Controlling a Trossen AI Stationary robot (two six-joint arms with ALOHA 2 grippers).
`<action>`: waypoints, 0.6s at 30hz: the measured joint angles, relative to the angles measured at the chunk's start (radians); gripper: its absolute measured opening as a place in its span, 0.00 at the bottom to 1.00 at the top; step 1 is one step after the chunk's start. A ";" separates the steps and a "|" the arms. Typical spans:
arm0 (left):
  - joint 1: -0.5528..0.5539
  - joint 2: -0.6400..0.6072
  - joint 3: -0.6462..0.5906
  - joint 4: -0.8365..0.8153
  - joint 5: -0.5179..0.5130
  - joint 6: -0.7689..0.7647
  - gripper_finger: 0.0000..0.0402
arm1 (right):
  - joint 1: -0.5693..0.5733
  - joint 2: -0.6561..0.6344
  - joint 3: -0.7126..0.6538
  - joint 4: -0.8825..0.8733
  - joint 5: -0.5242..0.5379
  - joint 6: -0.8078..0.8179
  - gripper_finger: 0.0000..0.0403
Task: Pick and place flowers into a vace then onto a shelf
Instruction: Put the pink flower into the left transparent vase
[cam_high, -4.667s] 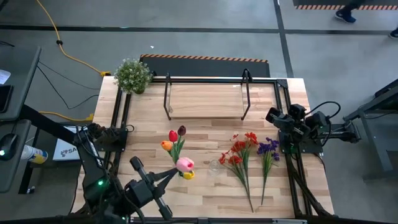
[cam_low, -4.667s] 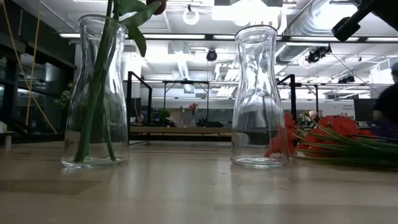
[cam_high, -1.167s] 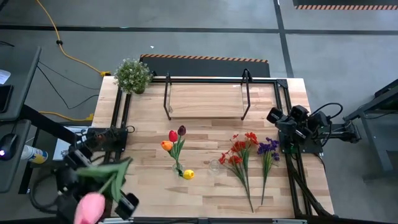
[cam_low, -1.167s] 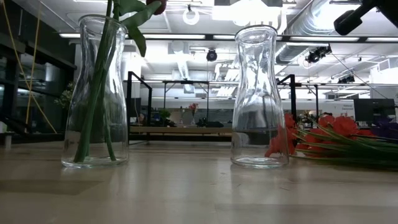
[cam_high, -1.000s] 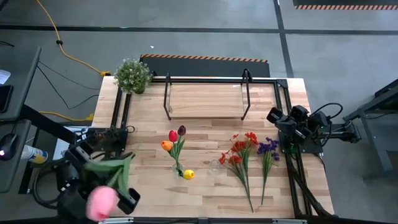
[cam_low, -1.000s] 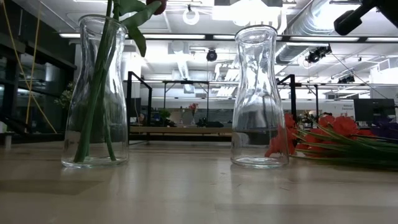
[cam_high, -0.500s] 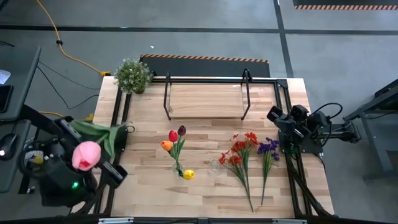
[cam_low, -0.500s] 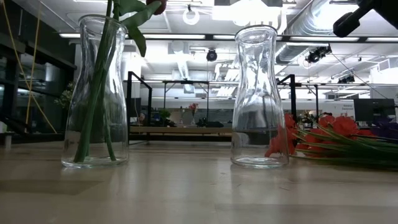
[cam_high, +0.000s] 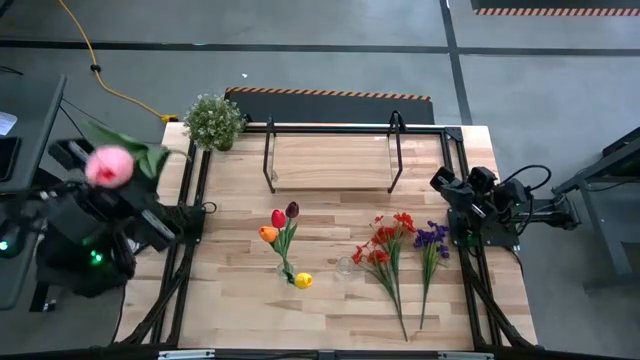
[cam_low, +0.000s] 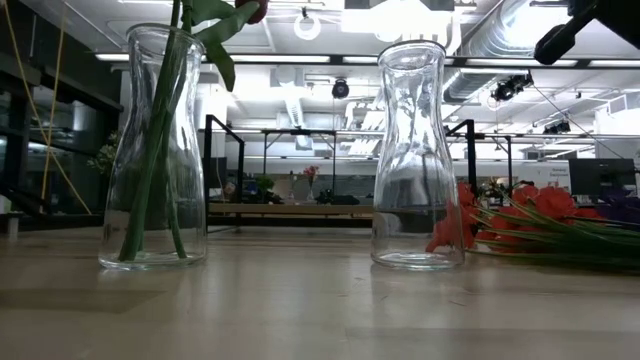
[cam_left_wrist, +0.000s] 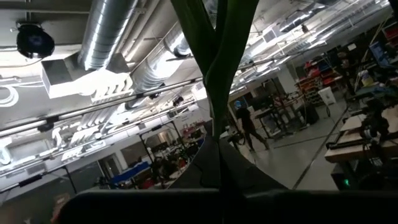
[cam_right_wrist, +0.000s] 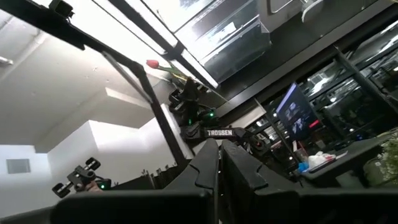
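Note:
My left gripper (cam_left_wrist: 217, 148) is raised off the table's left edge and shut on a pink tulip (cam_high: 107, 166), whose blossom stands high toward the overhead camera. A glass vase (cam_low: 153, 150) near the table's middle holds red, maroon, orange and yellow tulips (cam_high: 283, 228) by their stems. An empty glass vase (cam_low: 415, 155) stands to its right. Red sprays (cam_high: 385, 248) and purple sprays (cam_high: 430, 243) lie flat on the table. The shelf (cam_high: 330, 160) stands at the far edge. My right gripper (cam_right_wrist: 219, 160) waits shut at the table's right edge, pointing upward. My left gripper pinches the pink tulip's green stem (cam_left_wrist: 217, 121) between its two fingers. The stem and its leaves (cam_left_wrist: 202, 43) run on past the fingertips, along the fingers, which slant upward. The tulip is lifted clear of the table, and its blossom is outside the wrist view.
A bushy potted plant (cam_high: 213, 121) sits at the far left corner. Black metal frames (cam_high: 190, 190) run along both sides of the table. Bare planks show along the near edge (cam_high: 300, 320).
My left arm has swung from the table's near left corner toward the far edge and farther left, turning as it went. The pink tulip has gone with it, lifted, its blossom now level with the shelf's front.

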 joint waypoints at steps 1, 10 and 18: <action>0.000 -0.011 0.000 0.000 0.001 0.005 0.05 | 0.000 0.000 0.000 0.000 0.007 0.000 0.03; -0.031 -0.145 0.000 -0.002 0.009 0.097 0.05 | 0.000 0.000 0.000 0.000 0.081 -0.050 0.03; -0.138 -0.321 -0.084 -0.038 0.007 0.114 0.05 | 0.000 0.000 0.000 0.001 0.173 -0.128 0.03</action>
